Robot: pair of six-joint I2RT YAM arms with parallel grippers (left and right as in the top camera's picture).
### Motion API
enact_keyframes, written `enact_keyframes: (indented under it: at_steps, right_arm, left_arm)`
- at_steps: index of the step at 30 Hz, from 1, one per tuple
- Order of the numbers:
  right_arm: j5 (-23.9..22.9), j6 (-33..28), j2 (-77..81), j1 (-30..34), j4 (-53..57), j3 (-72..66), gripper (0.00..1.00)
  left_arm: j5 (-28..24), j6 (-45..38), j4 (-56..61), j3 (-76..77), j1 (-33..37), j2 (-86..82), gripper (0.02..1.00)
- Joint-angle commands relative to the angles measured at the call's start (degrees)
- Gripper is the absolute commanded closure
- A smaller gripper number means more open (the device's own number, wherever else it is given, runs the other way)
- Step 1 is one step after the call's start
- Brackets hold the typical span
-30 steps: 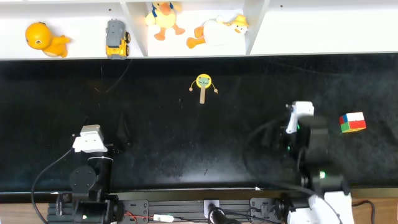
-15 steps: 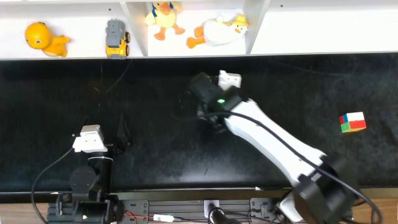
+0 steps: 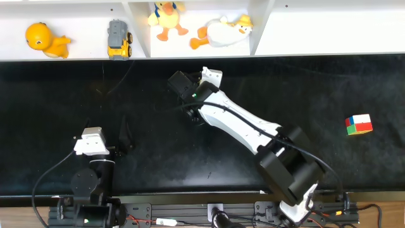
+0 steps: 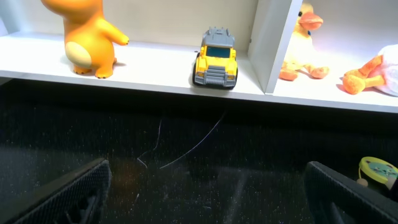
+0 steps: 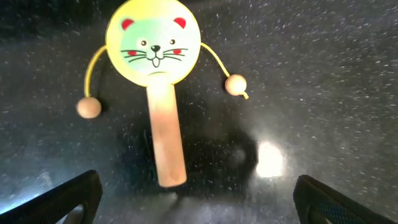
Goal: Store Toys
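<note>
Black tabletop (image 3: 329, 88), rattle drum (image 5: 160, 93) lying flat, right jaws spread, seemingly above.

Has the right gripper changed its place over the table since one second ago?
Yes. In the top view the right gripper went from beside the colour cube leftwards and up toward the shelf, over the cat rattle.

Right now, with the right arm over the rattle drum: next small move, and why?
Probably lower the right arm straight down until its jaws straddle the wooden handle, then close. In the right wrist view the jaws stand wide open, the rattle drum lies flat on the black table untouched, and the handle runs between them, so closing should pinch across it.
</note>
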State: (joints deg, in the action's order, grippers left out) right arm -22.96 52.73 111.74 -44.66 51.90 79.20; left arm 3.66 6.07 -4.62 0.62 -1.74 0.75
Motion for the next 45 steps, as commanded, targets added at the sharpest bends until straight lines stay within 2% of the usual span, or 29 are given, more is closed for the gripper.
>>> enact_keyframes:
  at_steps: [1, 3, 6, 11, 12, 13, 24, 27, 30, 32, 33, 35, 41, 45]
  right_arm:
    - [-1.0, 1.5, 1.7, -0.3, -0.7, 1.9, 0.02]
    - [-1.0, 1.5, 2.2, -0.3, -0.7, 1.9, 0.038]
    - [-0.4, 1.5, 2.7, -0.3, -0.7, 1.9, 0.117]
    - [-0.9, 1.5, 3.0, -0.3, -0.9, 1.9, 0.308]
    - [-1.1, 1.5, 3.0, -0.3, -1.2, 1.9, 0.43]
    - [-1.2, 1.5, 3.0, -0.3, -1.4, 1.9, 0.461]
    - [-2.5, 1.5, 4.1, -0.3, -6.3, 1.9, 0.603]
    - [-1.9, 1.7, 4.9, -0.3, -6.8, 1.9, 0.584]
    - [-1.7, 2.0, 5.1, -0.3, -6.7, 1.9, 0.61]
    - [-1.7, 2.0, 5.0, -0.3, -6.6, 1.9, 0.698]
    - [-1.2, 2.0, 5.0, -0.3, -6.4, 1.9, 0.822]
    - [-0.7, 2.0, 4.9, -0.3, -5.8, 1.9, 0.945]
    - [-0.7, 2.0, -0.1, -1.7, -1.7, 0.0, 0.958]
    - [-2.0, 3.7, -8.0, -1.9, -1.9, -7.9, 0.958]
  left_arm:
    - [-0.4, 0.9, 0.0, -0.2, 0.5, -0.6, 0.02]
    - [-0.4, 0.9, 0.0, -0.2, 0.5, -0.6, 0.023]
    - [-0.4, 0.9, 0.0, -0.2, 0.5, -0.6, 0.02]
    - [-0.4, 0.9, 0.0, -0.2, 0.5, -0.6, 0.02]
    - [-0.4, 0.9, 0.0, -0.2, 0.5, -0.6, 0.02]
    - [-0.4, 0.9, 0.0, -0.2, 0.5, -0.6, 0.02]
    - [-0.4, 0.9, 0.0, -0.2, 0.5, -0.6, 0.02]
    - [-0.4, 0.9, 0.0, -0.2, 0.5, -0.6, 0.02]
    - [-0.4, 0.9, 0.0, -0.2, 0.5, -0.6, 0.02]
    - [-0.4, 0.9, 0.0, -0.2, 0.5, -0.6, 0.02]
    - [-0.4, 0.9, 0.0, -0.2, 0.5, -0.6, 0.02]
    - [-0.4, 0.9, 0.0, -0.2, 0.5, -0.6, 0.02]
    - [-0.4, 0.9, 0.0, -0.2, 0.5, -0.6, 0.02]
    - [-0.4, 0.9, 0.0, -0.2, 0.5, -0.6, 0.02]
